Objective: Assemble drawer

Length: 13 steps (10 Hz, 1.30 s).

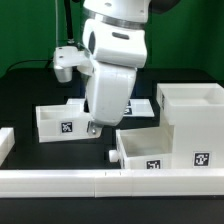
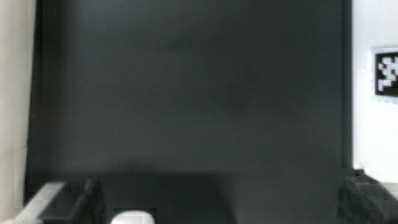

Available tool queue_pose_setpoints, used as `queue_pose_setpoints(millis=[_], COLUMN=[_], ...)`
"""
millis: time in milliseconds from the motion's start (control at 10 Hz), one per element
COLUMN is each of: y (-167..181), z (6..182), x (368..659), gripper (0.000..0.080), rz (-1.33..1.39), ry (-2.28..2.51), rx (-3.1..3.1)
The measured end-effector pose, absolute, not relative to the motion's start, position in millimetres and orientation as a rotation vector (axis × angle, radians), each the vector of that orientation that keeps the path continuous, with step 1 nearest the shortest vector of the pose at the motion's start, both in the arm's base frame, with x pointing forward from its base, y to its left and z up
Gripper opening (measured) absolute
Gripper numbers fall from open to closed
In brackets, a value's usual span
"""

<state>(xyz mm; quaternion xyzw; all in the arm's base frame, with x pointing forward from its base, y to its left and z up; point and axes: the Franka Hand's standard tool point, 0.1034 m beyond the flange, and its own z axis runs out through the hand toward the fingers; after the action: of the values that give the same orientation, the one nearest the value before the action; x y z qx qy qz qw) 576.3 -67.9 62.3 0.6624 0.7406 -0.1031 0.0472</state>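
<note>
The drawer's tall white housing [image 1: 190, 118] stands at the exterior view's right, with a tag on its front. One open-top tray [image 1: 60, 118] sits at the exterior view's left. The other tray [image 1: 146, 150] sits in front of the housing's left side. My gripper [image 1: 96, 131] points down over the black table between the two trays and touches neither. In the wrist view the gripper [image 2: 214, 202] is open and empty, its fingers [image 2: 64, 200] far apart, with bare black table below. A tagged white surface [image 2: 384, 74] shows at one edge of the wrist view; I cannot tell which part it is.
A long low white rail [image 1: 90, 184] runs along the front of the table, with another rail piece [image 1: 5, 145] at the exterior view's left. The marker board [image 1: 141, 105] lies flat behind the arm. A white strip [image 2: 15, 100] edges the wrist view.
</note>
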Motion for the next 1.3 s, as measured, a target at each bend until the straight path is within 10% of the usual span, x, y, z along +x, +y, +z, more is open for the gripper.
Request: queue_pose_setpoints(millis=[1300], y=[-88], z=[33.1], x=[578], gripper=[0.0649], rz=[0.05], ry=[2.444], rx=[2.306])
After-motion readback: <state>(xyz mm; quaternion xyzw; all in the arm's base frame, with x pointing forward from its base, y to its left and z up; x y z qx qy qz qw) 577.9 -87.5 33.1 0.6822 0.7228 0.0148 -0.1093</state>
